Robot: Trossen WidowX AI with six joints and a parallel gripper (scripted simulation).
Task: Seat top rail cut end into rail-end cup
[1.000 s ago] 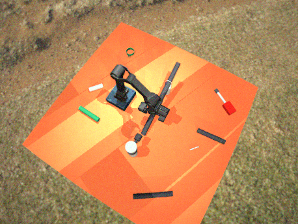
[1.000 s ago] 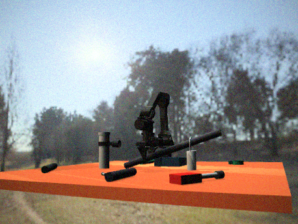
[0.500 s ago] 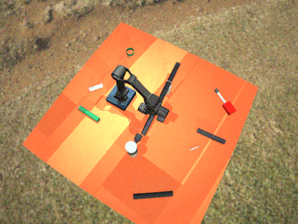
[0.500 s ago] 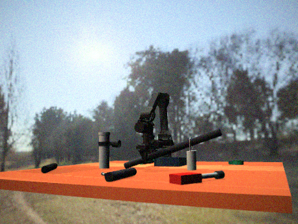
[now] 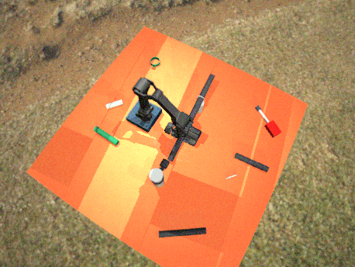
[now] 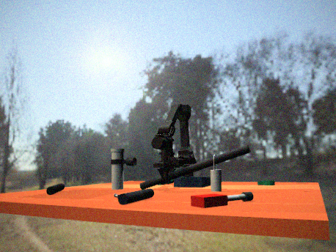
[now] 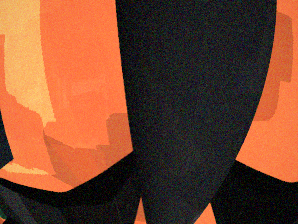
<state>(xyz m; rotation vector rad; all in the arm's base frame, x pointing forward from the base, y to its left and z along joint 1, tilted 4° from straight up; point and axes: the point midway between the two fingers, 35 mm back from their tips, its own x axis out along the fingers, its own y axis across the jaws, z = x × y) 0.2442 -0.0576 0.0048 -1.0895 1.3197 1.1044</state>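
While the fence top rail [image 5: 206,86] [image 6: 227,156] [image 7: 192,75] is passed through the wire loop cap [image 5: 201,96] [image 6: 214,161] on the small post [image 5: 201,106] [image 6: 216,180], its lower end is left out of the rail-end cup [image 5: 164,163] [image 6: 130,161]. The rail is tilted, with the end nearer the big post [image 5: 156,176] [image 6: 117,177] held down close to the orange tabletop [image 5: 213,198] [image 6: 275,206] and the other end raised beyond the loop. From above, that lower end is seen just beside the cup; from the side, it is seen well below it. The cup is carried by the brace band [image 6: 117,161], which is set high on the post, a little under the post cap [image 5: 156,174] [image 6: 117,150].

The rail is gripped by the gripper [image 5: 181,136] [image 6: 165,179] [image 7: 184,156] between the loop and the lower end. Its fingers are partly closed, one pressed to each side of the rail.

Apart from the work, a red block with a grey handle [image 5: 273,128] [image 6: 209,200], two dark bars [image 5: 251,162] [image 6: 136,196], a green rod [image 5: 106,136] and a white block [image 5: 114,104] are laid out on the tabletop.
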